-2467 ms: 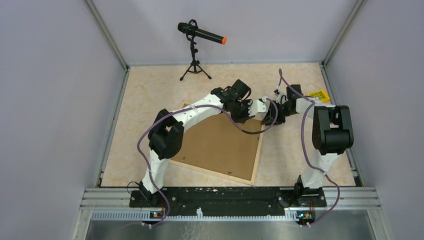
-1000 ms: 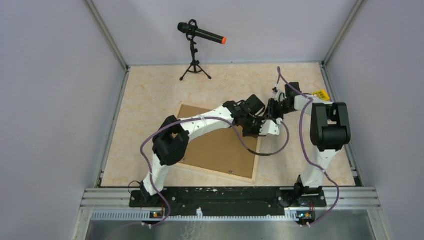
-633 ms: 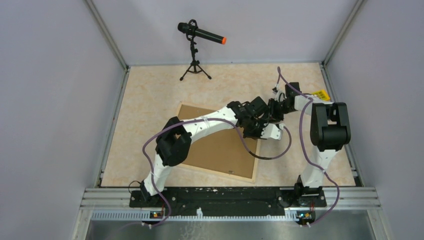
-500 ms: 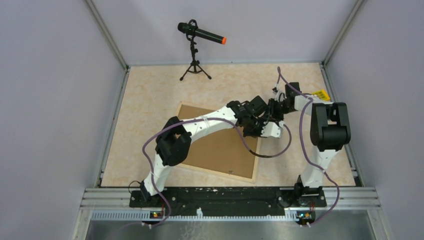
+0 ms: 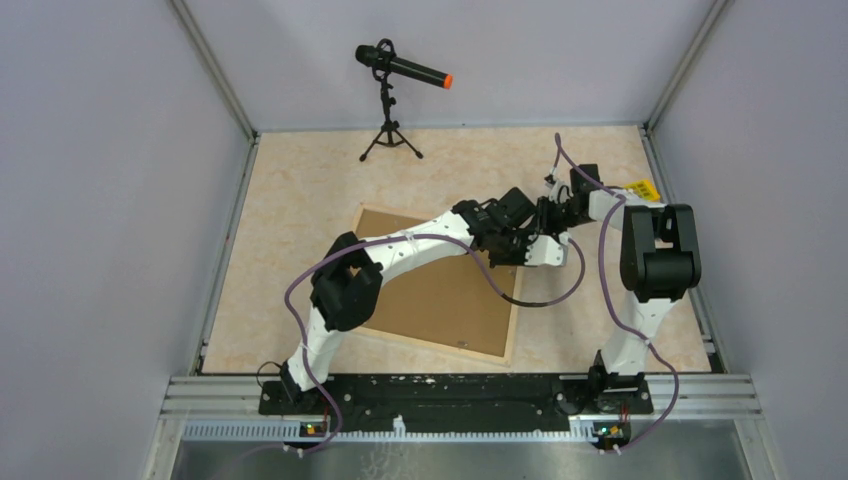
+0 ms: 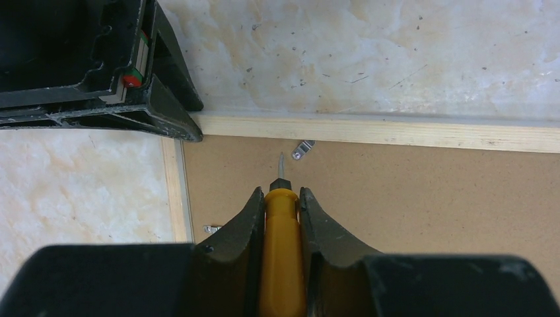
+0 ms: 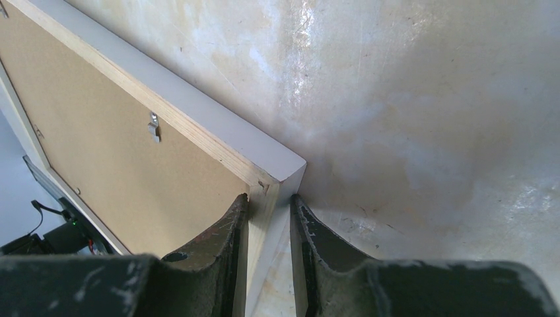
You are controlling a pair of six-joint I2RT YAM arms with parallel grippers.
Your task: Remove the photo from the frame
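Observation:
The frame (image 5: 440,300) lies face down on the table, its brown hardboard back up, pale wood sides showing. The photo is hidden under the backing. My left gripper (image 5: 522,252) is shut on a yellow-handled screwdriver (image 6: 284,264); its metal tip (image 6: 281,164) points at a small metal tab (image 6: 303,149) near the frame's right edge (image 6: 396,129). My right gripper (image 7: 267,218) is shut on the frame's far right corner (image 7: 277,175), one finger on the backing side, one on the outer side. Another tab (image 7: 154,127) shows on the backing.
A microphone on a small tripod (image 5: 388,105) stands at the back of the table. A yellow object (image 5: 638,190) lies at the far right beside the right arm. The right gripper's black body (image 6: 86,66) sits close to the frame corner in the left wrist view.
The left arm swung right from the frame's far edge to its right corner area, dipped, then drew back slightly toward the right gripper. The right gripper shifted a little and stays at the corner.

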